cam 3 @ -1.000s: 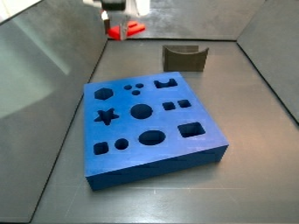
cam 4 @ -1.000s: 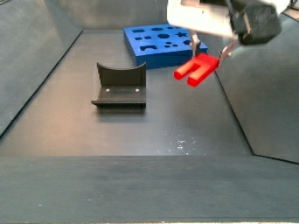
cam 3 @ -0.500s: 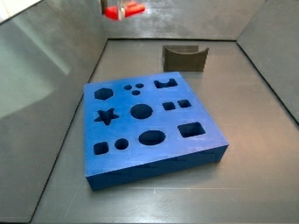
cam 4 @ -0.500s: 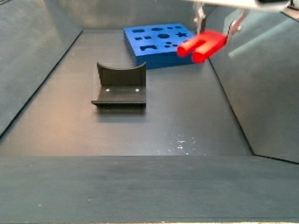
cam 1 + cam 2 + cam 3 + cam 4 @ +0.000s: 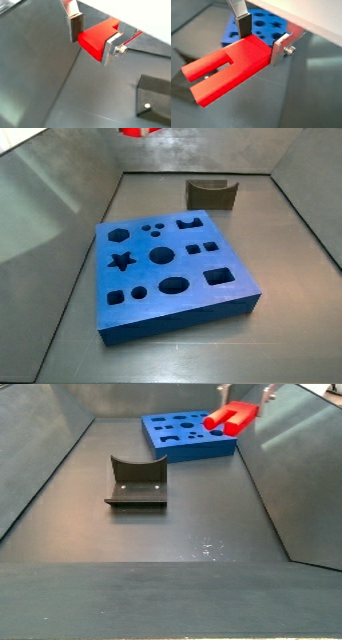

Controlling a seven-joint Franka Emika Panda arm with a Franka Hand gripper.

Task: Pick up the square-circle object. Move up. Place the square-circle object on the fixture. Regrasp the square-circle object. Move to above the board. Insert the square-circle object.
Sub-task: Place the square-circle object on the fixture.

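The claw [image 5: 261,34] is clamped on the square-circle object [image 5: 228,67], its two silver fingers [image 5: 75,27] pressing the plain end from either side while the slotted end juts out free beyond them. In both side views the red piece [image 5: 230,417] hangs high in the air near the upper edge, well above the table [image 5: 174,534]. The board [image 5: 168,271] and the fixture [image 5: 136,481] lie below, apart from it.

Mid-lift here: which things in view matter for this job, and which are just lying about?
Part of the job:
- red block, clamped in the pincer, raised high
- dark fixture on the floor
- blue board

Lying about:
- nothing else visible on the floor
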